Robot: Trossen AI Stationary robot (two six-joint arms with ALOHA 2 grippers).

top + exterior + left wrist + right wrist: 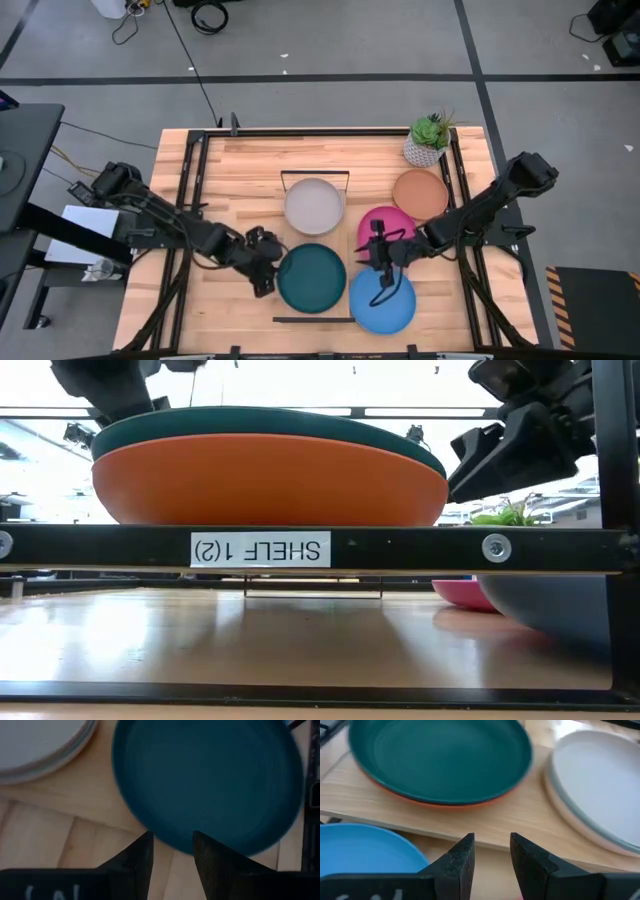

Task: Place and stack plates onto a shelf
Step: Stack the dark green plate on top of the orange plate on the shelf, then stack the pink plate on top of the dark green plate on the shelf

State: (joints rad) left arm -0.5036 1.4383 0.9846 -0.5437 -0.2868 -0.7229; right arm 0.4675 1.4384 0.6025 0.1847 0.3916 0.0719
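Two stacks already occupy the shelf (345,222): the dark teal plate (311,278) lies on the orange plate (270,480) at one end, and the cream-white plate (314,206) tops a second stack at the other end, with a grey rim showing beneath it in the right wrist view. Three plates remain on the bench (240,170): the blue plate (381,301), the magenta plate (390,226) and the terracotta plate (420,193). The left gripper (262,280) sits just beside the dark teal plate's rim; its fingers (135,862) stand parted with nothing between them, and the rim lies just ahead of the fingertips, apart from them. The right gripper (381,272) hangs just beyond the far edge of the blue plate, fingers (462,857) likewise released and empty, with the blue plate below and to one side of them and the teal-on-orange stack ahead. Principal hazard: the left fingers are close enough to the stacked rim that a forward or sideways move would push the dark teal plate off-centre on the orange one, or slide both toward the shelf edge. Secondary hazard: a shallow pinch on the blue plate's thin rim is likely to slip or tilt the plate on lifting. Both arms also work near each other around the same stack, so a simultaneous approach risks contact between them.
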